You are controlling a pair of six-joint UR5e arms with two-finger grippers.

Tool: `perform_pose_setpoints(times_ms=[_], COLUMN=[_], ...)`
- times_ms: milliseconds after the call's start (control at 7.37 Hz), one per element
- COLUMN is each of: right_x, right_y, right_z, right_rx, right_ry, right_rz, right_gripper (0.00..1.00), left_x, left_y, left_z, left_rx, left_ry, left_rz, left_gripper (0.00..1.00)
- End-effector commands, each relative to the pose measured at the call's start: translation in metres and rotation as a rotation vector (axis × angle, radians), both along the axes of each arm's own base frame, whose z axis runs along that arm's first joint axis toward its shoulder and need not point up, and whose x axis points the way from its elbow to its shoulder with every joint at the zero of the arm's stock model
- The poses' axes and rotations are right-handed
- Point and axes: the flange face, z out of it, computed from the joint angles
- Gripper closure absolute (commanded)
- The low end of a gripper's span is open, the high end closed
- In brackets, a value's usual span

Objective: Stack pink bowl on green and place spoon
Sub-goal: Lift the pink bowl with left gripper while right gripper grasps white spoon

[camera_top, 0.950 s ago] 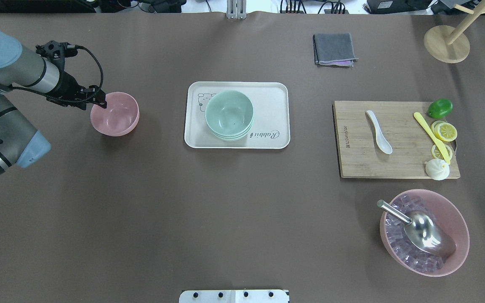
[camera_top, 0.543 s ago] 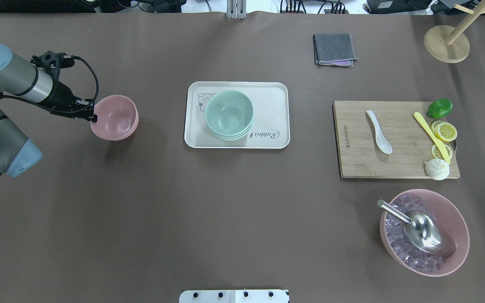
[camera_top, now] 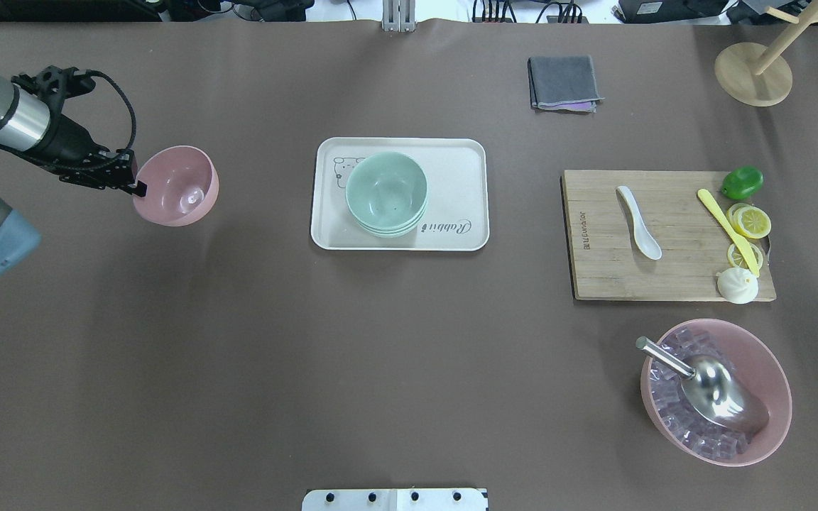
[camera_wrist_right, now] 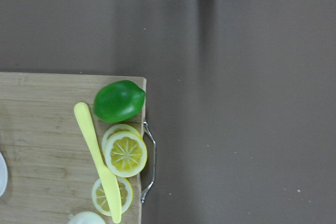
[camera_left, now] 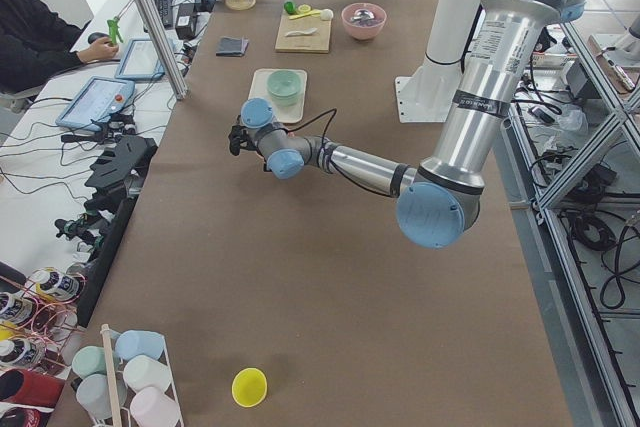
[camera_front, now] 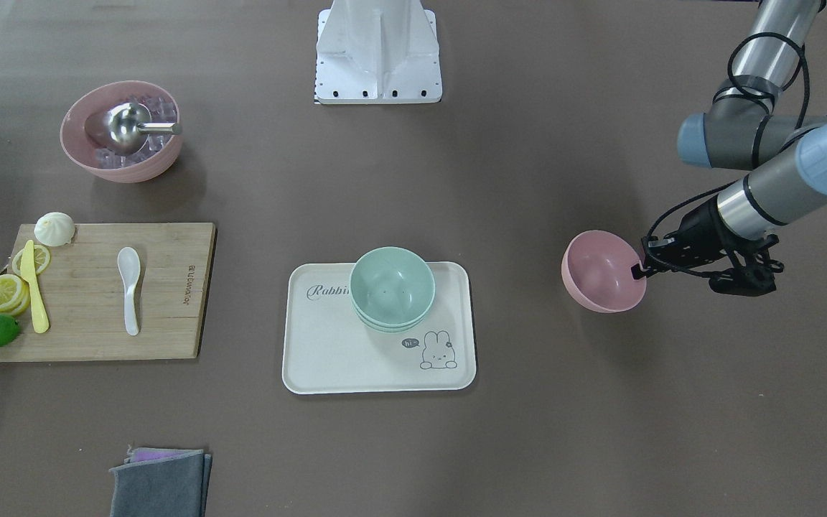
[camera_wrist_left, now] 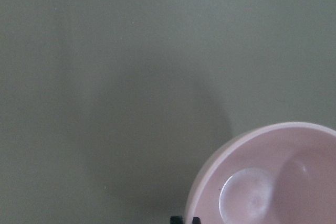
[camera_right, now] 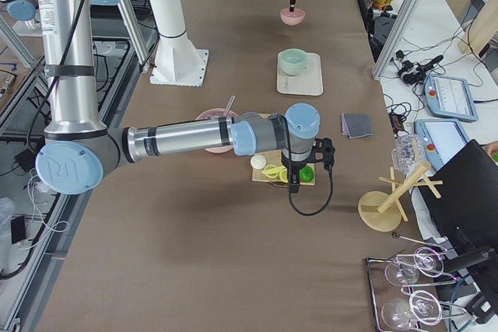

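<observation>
**Q:** Surface?
**A:** Brown matte table (camera_top: 409, 355). My left gripper (camera_top: 137, 187) is clamped on the rim of the pink bowl (camera_top: 178, 186), which is probably off the table.
**Q:** Target?
**A:** The green bowl (camera_top: 385, 191) is on the tray (camera_top: 466, 163), to my right. Both bowls are smooth round plastic and should nest. The glossy white spoon (camera_top: 638, 221) is on the wooden board (camera_top: 593, 270), nearer my right gripper (camera_right: 293, 186). It lies flat and free.
</observation>
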Motion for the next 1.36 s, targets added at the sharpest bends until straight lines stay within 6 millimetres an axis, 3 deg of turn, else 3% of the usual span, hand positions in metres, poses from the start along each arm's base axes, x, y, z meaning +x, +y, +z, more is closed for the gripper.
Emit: perform_pose_setpoints(times_ms=[0, 136, 271, 407, 543, 679, 814, 1221], right_x=[-0.115, -0.173, -0.218, -0.254, -0.289, -0.308, -0.318, -0.325], right_y=[-0.032, -0.024, -0.022, -0.024, -0.023, -0.025, -0.019, -0.012], right_z=[-0.077, -0.085, -0.096, -0.104, -0.1, -0.094, -0.09, -0.08], right_rx=[-0.031, -0.006, 0.014, 0.004, 0.02, 0.016, 0.02, 0.048], right_ry=[0.007, 0.035, 0.038, 0.054, 0.096, 0.114, 0.119, 0.131], right_rz=[0.017, 0.054, 0.09, 0.099, 0.082, 0.065, 0.04, -0.02], right_gripper=[0.0, 0.0, 0.01, 0.01, 0.02, 0.03, 0.06, 0.14], left_x=[-0.018, -0.014, -0.012, -0.01, -0.006, -0.001, 0.0, 0.0], left_y=[-0.011, -0.022, -0.026, -0.03, -0.035, -0.043, -0.045, -0.045], left_z=[-0.013, -0.03, -0.039, -0.048, -0.067, -0.092, -0.098, -0.097], left_rx=[-0.026, -0.051, -0.058, -0.063, -0.076, -0.102, -0.104, -0.104], left_ry=[0.027, 0.021, 0.019, 0.023, 0.038, 0.054, 0.059, 0.055], left_rz=[-0.011, -0.023, -0.026, -0.035, -0.05, -0.067, -0.069, -0.071], left_gripper=[1.0, 1.0, 1.0, 1.0, 1.0, 1.0, 1.0, 1.0])
